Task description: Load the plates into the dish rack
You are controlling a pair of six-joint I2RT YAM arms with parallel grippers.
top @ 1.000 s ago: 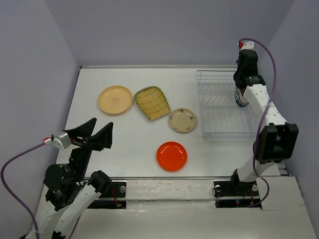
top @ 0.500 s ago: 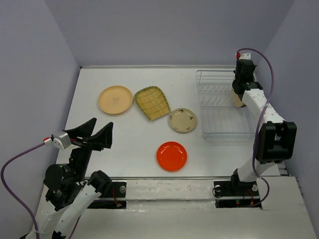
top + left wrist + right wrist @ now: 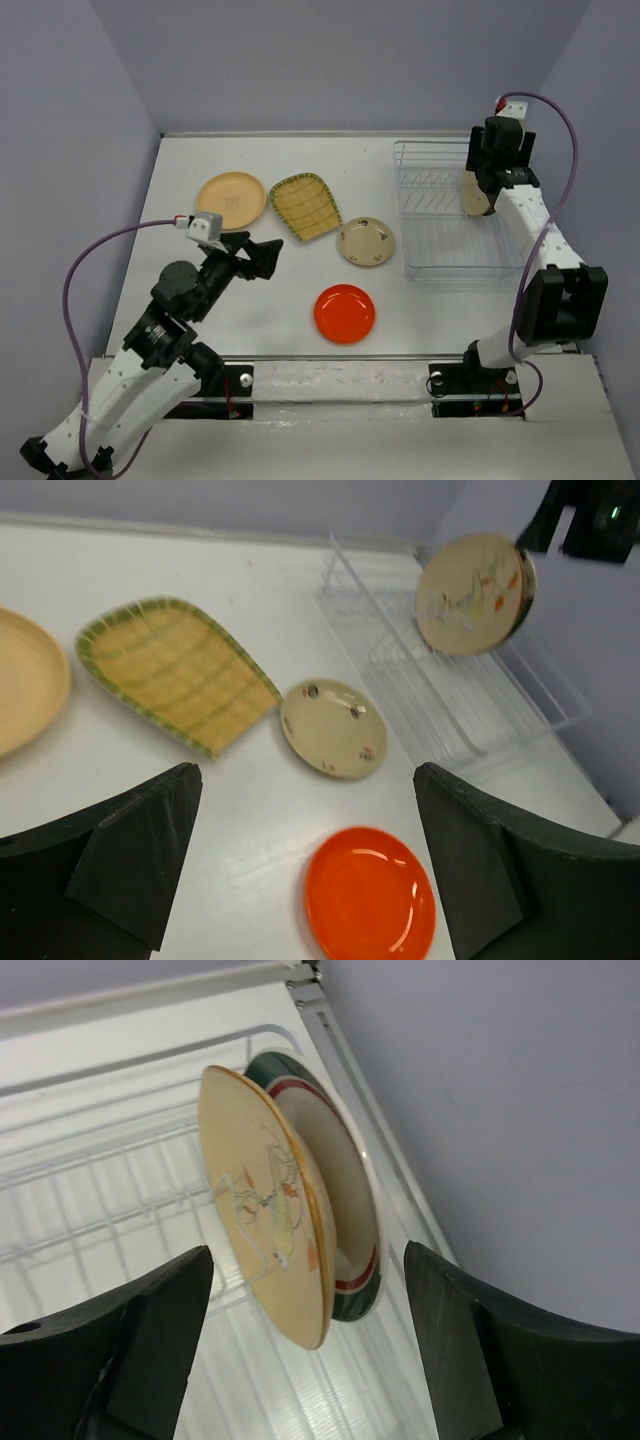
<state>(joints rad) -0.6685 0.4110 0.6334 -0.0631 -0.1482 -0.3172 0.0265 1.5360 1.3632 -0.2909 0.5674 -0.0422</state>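
on edge in the dish rack (image 3: 100, 1195), a peach plate (image 3: 260, 1210) fronts a teal-red-rimmed white plate (image 3: 352, 1200); right tool (image 3: 305, 1260) spread, empty.

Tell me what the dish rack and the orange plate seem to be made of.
Dish rack: probably thin metal wire, silvery and shiny along its bars. Orange plate: glossy plastic or glazed ceramic; bright highlights show on it, but which is unclear.
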